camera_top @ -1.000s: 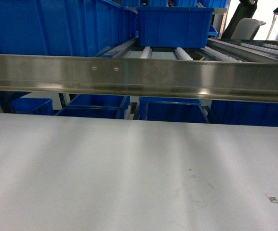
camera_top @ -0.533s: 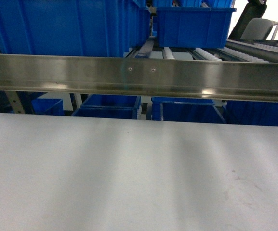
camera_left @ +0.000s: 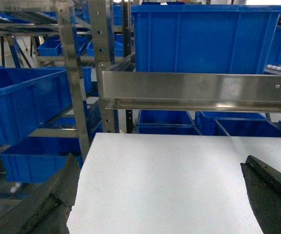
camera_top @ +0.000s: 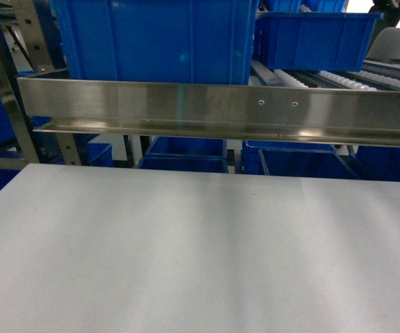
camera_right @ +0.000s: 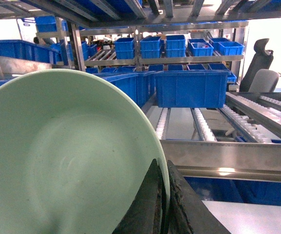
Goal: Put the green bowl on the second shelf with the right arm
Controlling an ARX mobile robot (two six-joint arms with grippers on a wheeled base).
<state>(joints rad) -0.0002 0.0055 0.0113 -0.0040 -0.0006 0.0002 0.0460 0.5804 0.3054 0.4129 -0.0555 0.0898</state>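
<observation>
1. While my right gripper (camera_right: 162, 204) pinches shut on its rim, one green bowl (camera_right: 57, 161) fills my right wrist view, tilted, above the steel rail (camera_right: 228, 158).
2. The white table (camera_top: 200, 257) lies bare up to its left edge.
3. My left gripper (camera_left: 159, 195) stands wide apart, holding nothing; my head view shows neither arm.

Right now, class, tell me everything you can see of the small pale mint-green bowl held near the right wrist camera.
The small pale mint-green bowl shows only in the right wrist view, filling its lower left. It is round, smooth and plain, glossy like plastic or glazed ware, and looks empty. It is tilted steeply, its inside facing the camera. The right gripper's dark fingers pinch its thin rim at the lower right edge. Its lower part is cut off by the frame. Behind it stand metal roller shelves and blue crates.
</observation>
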